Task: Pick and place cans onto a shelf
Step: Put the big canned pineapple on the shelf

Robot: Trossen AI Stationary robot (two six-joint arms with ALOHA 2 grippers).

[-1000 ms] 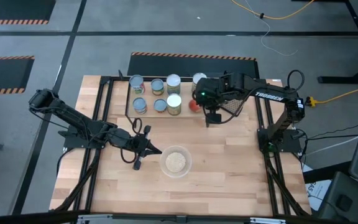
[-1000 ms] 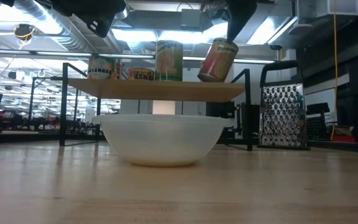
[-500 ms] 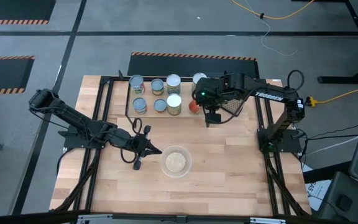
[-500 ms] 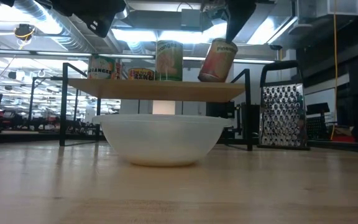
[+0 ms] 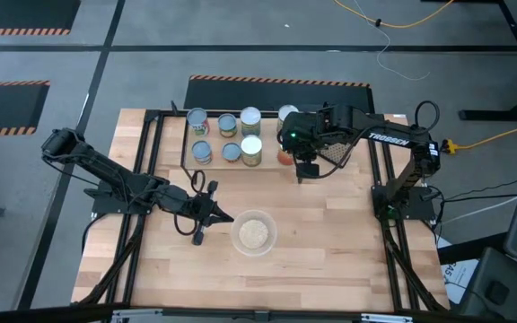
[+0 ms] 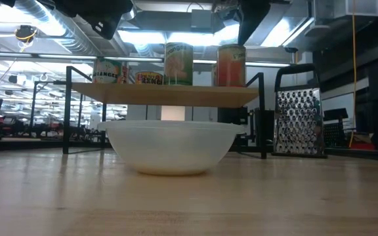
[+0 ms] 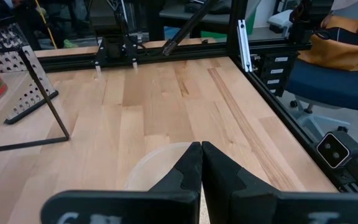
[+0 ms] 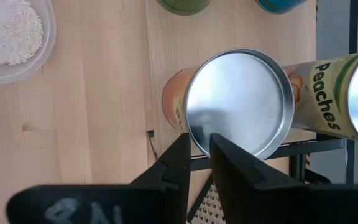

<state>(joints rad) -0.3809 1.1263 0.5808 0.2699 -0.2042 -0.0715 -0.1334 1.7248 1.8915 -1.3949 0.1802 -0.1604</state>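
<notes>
orange-red labelled metal can [image 6: 231, 65] stands upright on the light-wood shelf with thin black legs [image 6: 165, 94], at the shelf's end nearest the metal box grater [image 6: 300, 122]. my right gripper [image 8: 199, 149] hangs directly above that can's silver lid, fingers a narrow gap apart with nothing pinched between them, tips over the lid's rim. beside it on the shelf is a tall can with a pale green "peaches" label [image 6: 178, 63], and toward the shelf's far end sit more cans [image 5: 226, 137] with silver or white tops in two rows. in front of the shelf, out on the wooden table [image 5: 330, 233], rests the cloudy white plastic bowl of pale grains [image 5: 254, 233]. my left gripper [image 7: 201, 155] waits beside that bowl, well away from the shelf, fingers pressed together and empty.
</notes>
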